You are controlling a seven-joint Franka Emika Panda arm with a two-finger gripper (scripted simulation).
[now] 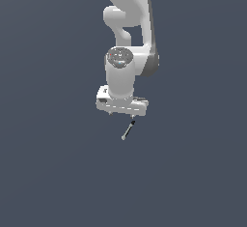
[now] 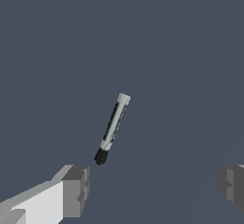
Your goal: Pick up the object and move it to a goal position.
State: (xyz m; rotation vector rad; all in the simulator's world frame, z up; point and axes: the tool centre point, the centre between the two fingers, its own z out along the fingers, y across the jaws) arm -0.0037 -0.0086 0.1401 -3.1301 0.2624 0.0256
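I work in a bare simulated space: flat, dark grey-blue ground (image 1: 48, 173) all round, with no furniture or walls.

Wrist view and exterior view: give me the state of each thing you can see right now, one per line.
Thin light grey rod with a black tip: lying free on the dark grey surface, not held, black tip nearest the gripper.
Gripper: open, jaws wide apart, above the rod and not touching it.
White robot arm: reaching down over the rod.
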